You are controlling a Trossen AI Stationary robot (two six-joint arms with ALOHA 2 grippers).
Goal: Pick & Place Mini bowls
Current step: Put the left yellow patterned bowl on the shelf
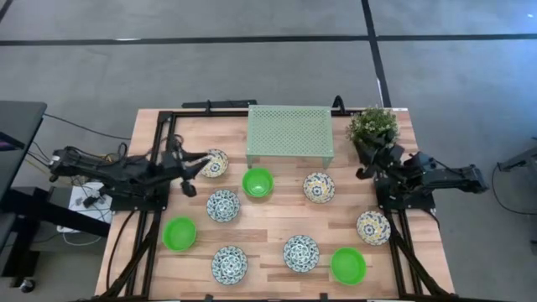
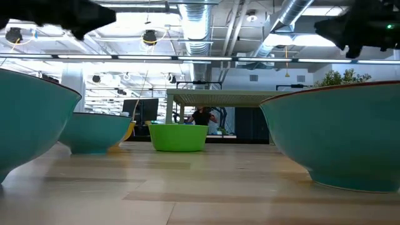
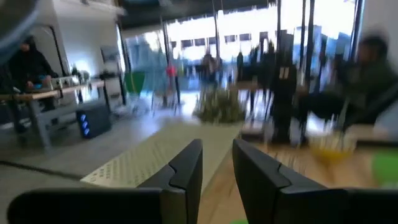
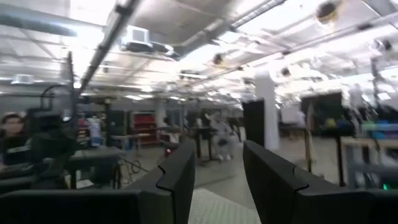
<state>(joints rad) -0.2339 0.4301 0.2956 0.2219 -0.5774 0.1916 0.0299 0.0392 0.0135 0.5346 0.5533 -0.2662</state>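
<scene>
Overhead view: even, diffuse light on the pale wooden slatted table; shadows soft and short. Low view: bright ceiling strip lights glare; nearest teal-sided round bowl large and soft-focused. Left wrist view heavily motion-blurred, windows blown out. Right wrist view mildly blurred.

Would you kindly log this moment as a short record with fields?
surface: wooden table
green bowls: three, at
patterned bowls: six; one beside the left gripper
rack: pale-green mesh rack at the far edge, nothing on it
plant: potted plant at the far right corner
left gripper: open, empty, at the far left patterned bowl
right gripper: open, empty, near the plant
</scene>
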